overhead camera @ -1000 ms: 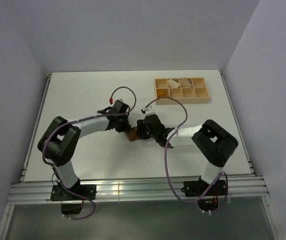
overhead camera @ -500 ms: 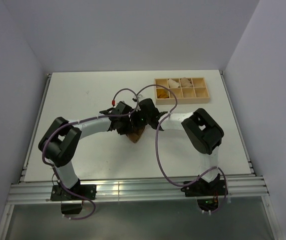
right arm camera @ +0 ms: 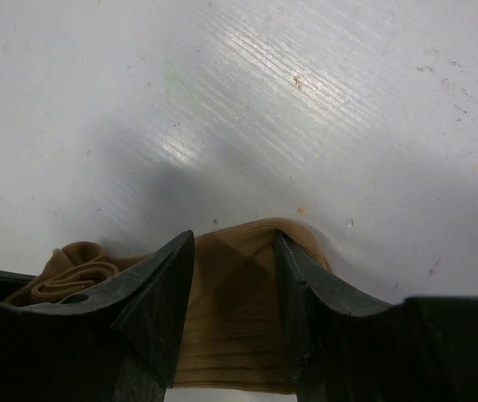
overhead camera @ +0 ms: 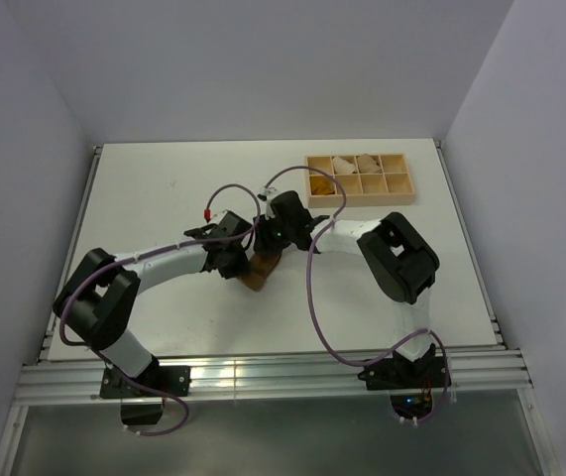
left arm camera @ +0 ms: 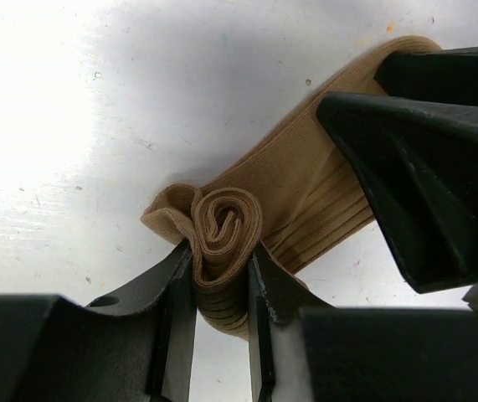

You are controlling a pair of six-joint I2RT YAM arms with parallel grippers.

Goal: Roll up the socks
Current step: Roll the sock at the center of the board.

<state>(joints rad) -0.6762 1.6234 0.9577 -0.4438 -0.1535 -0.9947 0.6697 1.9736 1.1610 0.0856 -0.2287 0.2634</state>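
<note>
Right arm has shifted only a little over the middle of the table (overhead camera: 144,198) since a second ago. The left arm has stretched out flatter, and the tan sock (overhead camera: 256,275) now lies a little closer to the near edge.

Sock sits mid-table, well apart from every edge and from the wooden tray (overhead camera: 362,201) at the far-right corner.

Right gripper (right arm camera: 232,243) stands part open on the sock's flat end, the fabric lying flat between its fingers. Left gripper (left arm camera: 222,260) pinches the roll (left arm camera: 224,219) – a tight spiral standing between its fingers, with the ribbed cuff below.

Handling, as I judge it: light, limp, stretchy knit that holds no shape of its own, so the spiral will likely spring loose if the pinch eases. Best hold is across the roll itself, with the flat end kept taut.

Room – plenty of bare surface left, far and near. The tight spot is between the two grippers, which work just beside each other over a short span of fabric.

Second sock: not made out.
</note>
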